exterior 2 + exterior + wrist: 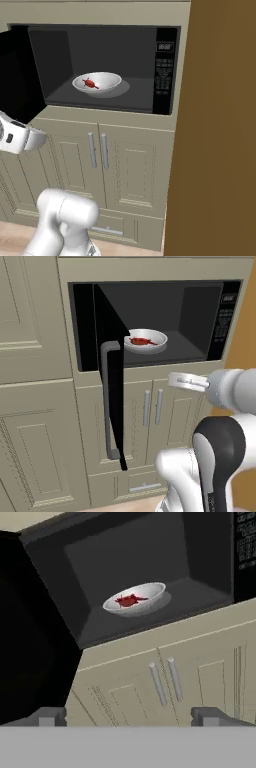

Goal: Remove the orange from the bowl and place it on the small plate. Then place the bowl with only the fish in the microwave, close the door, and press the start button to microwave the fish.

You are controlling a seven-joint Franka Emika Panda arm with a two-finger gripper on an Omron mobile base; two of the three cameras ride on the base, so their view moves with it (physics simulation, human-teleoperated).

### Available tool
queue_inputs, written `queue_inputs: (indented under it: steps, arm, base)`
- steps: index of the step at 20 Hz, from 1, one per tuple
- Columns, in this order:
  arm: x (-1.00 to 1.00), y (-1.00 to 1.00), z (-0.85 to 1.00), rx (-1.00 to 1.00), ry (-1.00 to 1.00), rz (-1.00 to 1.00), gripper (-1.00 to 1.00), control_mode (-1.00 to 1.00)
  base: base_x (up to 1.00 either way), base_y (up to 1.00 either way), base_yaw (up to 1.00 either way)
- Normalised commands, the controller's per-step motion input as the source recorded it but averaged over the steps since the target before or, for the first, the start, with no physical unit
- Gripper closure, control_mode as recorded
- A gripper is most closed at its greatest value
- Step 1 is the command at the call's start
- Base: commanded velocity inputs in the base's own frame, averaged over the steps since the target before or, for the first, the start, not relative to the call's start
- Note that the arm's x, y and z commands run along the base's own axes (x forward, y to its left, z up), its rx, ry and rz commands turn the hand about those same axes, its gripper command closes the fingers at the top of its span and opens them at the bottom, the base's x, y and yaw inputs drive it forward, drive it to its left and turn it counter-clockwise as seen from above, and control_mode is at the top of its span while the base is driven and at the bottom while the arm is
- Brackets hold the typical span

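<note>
Inside the microwave [150,321] cavity, the bowl [148,339] sits holding just the fish [142,341], ready for heating. Its door [111,376] hangs wide open; the end effector [129,716], fingers spread and empty, waits below, presumably to close it.

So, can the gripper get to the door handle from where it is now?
Probably yes. The door stands swung open, its handle facing the room with nothing in front of it. The open, empty gripper sits back from the microwave, below its opening.
</note>
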Motion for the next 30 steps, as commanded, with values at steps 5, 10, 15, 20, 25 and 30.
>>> queue_inputs:
  steps: [5, 10, 15, 20, 25, 30]
  arm:
    - [-0.52, 0.58, 0.01, -0.66, -0.14, 0.23, -1.0, -1.0]
    - [-0.34, 0.7, 0.0, -0.61, -0.01, 0.3, -1.0, -1.0]
    - [-0.38, 0.91, 0.03, -0.57, 0.0, 0.31, -1.0, -1.0]
    - [-0.13, 0.99, -0.03, -0.48, 0.0, 0.22, -1.0, -1.0]
    - [0.05, 0.99, -0.18, -0.38, 0.0, 0.2, -1.0, -1.0]
    - [-0.27, 0.52, -0.05, -0.29, -0.23, 0.07, -1.0, -1.0]
  base:
    - [0.0, 0.0, 0.0]
    - [0.0, 0.0, 0.0]
    - [0.0, 0.0, 0.0]
    - [0.0, 0.0, 0.0]
    - [0.0, 0.0, 0.0]
    - [0.0, 0.0, 0.0]
